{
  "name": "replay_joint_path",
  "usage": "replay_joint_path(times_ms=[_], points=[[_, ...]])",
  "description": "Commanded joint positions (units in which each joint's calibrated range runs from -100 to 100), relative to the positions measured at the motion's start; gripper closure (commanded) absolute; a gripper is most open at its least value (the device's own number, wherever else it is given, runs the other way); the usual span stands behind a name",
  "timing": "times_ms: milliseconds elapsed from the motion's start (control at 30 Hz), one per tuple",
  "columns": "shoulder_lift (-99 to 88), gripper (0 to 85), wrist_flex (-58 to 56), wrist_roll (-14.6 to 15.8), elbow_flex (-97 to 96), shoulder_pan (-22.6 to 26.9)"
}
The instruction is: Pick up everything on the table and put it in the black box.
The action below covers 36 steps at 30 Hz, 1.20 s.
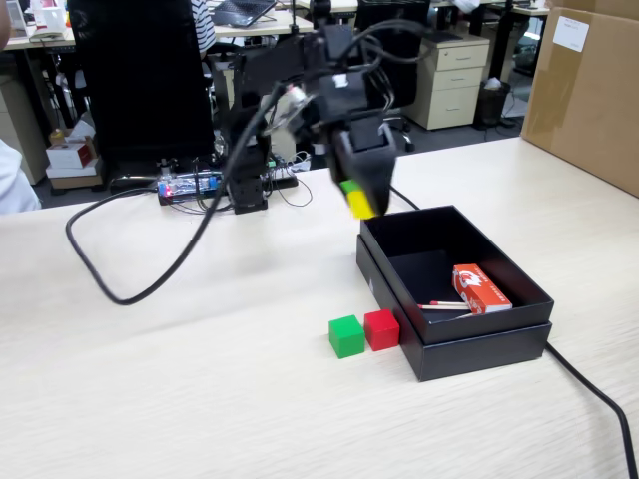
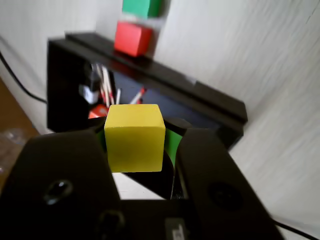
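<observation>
Jaws [image 2: 136, 150] closed on the yellow cube [image 2: 134, 137], which is carried in the air just beside the far left corner of the black box [image 1: 479, 344]. Judged small, rigid and light, with smooth flat faces that could slip; opposite parallel faces are the natural hold, as here. A cube has no long axis; in the wrist view one face is turned toward the camera with its edges nearly square to the jaws. Green cube [image 1: 345, 335] and red cube [image 1: 381, 329] sit touching on the table [image 1: 200, 399], the red one against the box wall.
</observation>
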Motion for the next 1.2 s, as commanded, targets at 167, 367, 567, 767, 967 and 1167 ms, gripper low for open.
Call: replay_joint_path(times_ms=[167,367,567,767,967,1167], points=[[29.64,84.6,0.17,1.51,15.26,4.20],[37.67,84.6,0.26,2.64,16.89,4.00],[39.85,84.6,0.26,3.27,16.80,3.96],[34.80,55.3,0.17,3.37,13.18,3.81],[22.64,43.6,0.17,3.37,8.28,3.52],[5.31,43.6,0.17,3.13,7.19,1.81]])
